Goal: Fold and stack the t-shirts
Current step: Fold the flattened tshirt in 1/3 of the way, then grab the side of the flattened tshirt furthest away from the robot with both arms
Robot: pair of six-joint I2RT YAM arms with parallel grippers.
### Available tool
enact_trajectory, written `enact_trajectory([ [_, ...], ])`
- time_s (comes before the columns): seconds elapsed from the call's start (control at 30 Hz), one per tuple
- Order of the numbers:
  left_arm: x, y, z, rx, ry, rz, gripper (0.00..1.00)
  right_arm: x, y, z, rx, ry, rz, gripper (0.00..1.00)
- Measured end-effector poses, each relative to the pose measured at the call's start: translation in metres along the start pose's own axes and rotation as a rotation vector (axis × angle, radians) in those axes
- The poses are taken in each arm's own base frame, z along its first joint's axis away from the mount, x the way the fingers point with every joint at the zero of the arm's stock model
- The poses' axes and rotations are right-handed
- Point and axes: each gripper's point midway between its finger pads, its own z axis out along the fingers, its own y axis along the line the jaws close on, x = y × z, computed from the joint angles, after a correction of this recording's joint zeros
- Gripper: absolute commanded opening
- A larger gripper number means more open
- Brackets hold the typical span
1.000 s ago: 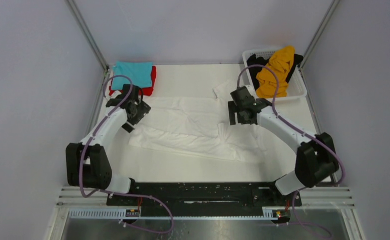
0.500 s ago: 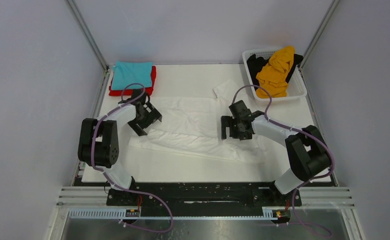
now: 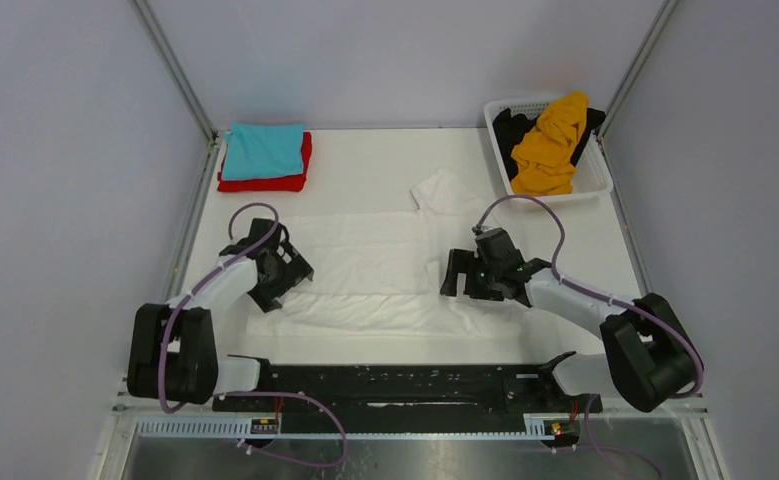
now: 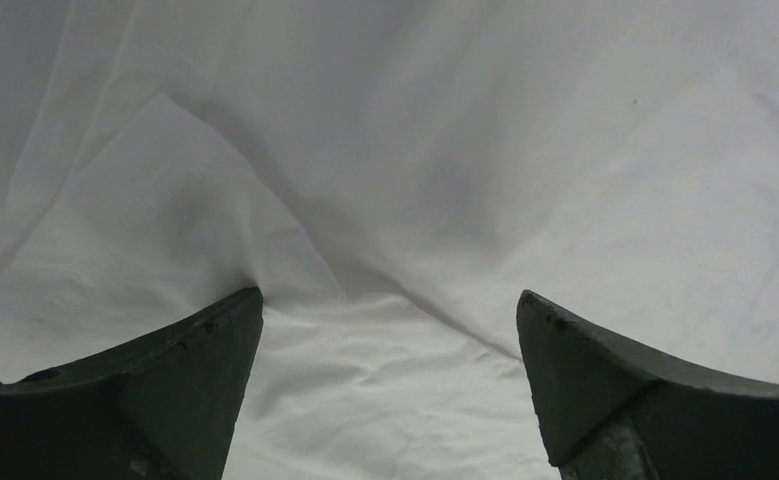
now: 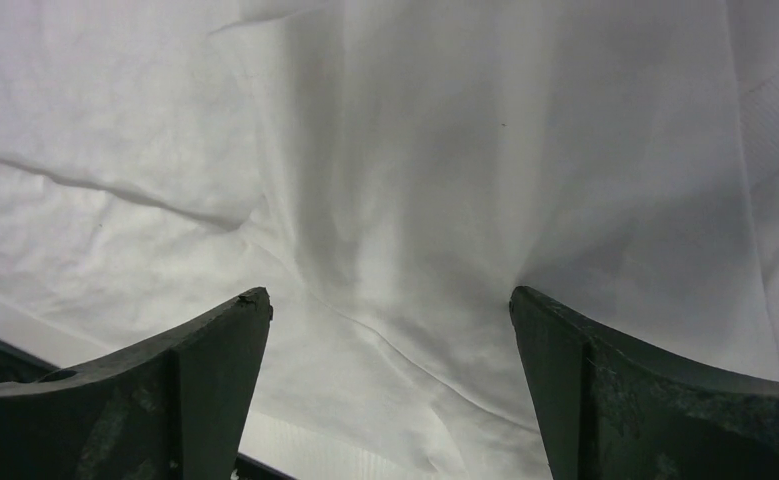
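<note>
Toward lower left, the left end effector (image 3: 287, 280) sits low over the left edge of the white t-shirt (image 3: 375, 265), jaws wide apart and empty; closing there may catch only one layer of the rumpled cloth. The shirt lies across mid-frame on the desk (image 3: 365, 160). The right end effector (image 3: 468, 280), equally open and empty at centre right, could grip unevenly and skew the fold.
</note>
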Motion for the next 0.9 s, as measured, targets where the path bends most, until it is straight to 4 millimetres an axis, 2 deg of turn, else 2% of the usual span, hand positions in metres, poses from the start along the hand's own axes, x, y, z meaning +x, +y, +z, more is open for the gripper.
enact_trajectory([
  [0.1,0.016,0.026,-0.008,-0.052,0.009,0.001,0.99,0.013,0.004,-0.005,-0.043,0.007,0.009,1.0],
  [0.2,0.024,0.04,-0.012,-0.083,0.011,-0.004,0.99,0.021,0.006,-0.01,-0.069,0.016,0.014,0.99],
  [0.4,0.024,0.042,-0.012,-0.13,0.037,0.004,0.99,0.034,0.003,-0.021,-0.045,0.068,0.018,1.0],
  [0.47,0.018,0.039,-0.016,-0.142,0.031,0.008,0.99,0.03,0.0,-0.027,-0.01,0.068,0.018,0.99],
  [0.57,-0.005,0.023,-0.032,-0.124,-0.021,0.007,0.99,0.007,0.006,-0.04,0.01,0.012,0.008,0.99],
  [0.77,-0.084,-0.033,-0.082,-0.024,-0.242,-0.026,0.99,-0.069,0.034,-0.074,0.014,-0.194,-0.033,1.0],
  [0.83,-0.107,-0.042,-0.088,-0.027,-0.281,-0.042,0.99,-0.092,0.042,-0.081,0.021,-0.235,-0.047,0.99],
  [0.9,-0.128,-0.046,-0.084,-0.052,-0.296,-0.057,0.98,-0.11,0.048,-0.082,0.031,-0.251,-0.057,0.99],
])
